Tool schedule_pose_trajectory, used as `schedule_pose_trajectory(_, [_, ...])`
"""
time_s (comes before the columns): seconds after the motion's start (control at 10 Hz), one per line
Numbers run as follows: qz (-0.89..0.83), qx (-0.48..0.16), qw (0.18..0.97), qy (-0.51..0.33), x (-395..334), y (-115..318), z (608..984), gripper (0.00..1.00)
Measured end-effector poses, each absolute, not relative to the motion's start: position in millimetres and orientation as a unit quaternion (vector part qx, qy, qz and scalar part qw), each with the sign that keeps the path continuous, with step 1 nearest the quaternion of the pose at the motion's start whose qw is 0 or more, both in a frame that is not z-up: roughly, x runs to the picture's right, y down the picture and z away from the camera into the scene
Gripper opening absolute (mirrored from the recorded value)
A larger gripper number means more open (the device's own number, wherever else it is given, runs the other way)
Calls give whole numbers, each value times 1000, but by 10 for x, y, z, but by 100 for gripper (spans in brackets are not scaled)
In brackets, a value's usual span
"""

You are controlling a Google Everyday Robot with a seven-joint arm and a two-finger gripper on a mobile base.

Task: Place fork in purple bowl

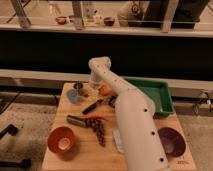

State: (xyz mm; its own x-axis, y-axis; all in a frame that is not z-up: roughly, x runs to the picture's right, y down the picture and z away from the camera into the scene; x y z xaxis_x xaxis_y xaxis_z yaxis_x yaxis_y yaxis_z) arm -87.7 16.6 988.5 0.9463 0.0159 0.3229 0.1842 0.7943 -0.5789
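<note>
On the wooden table (85, 155), toward its back left, we are logging the gripper (88, 92): it is hanging low between a blue cup (73, 95) and an orange (105, 89), with its fingers spread wide and holding nothing we can see. We are listing a thick dark grey cylinder lying flat left of centre, just beside a dark red bunch (99, 131). The purple bowl (171, 140) is sitting at the front right, well apart from the fork, with the white arm (135, 125) crossing between them. We are also recording an orange bowl (62, 140), a black-handled tool (92, 106), a green tray (156, 93) and a corner mark (182, 162) too blurred to read.
</note>
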Motion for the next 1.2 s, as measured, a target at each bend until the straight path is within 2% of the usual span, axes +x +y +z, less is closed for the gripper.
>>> schedule_pose_trajectory(1.2, [-35, -329, 932, -146, -900, 287, 10099, 80])
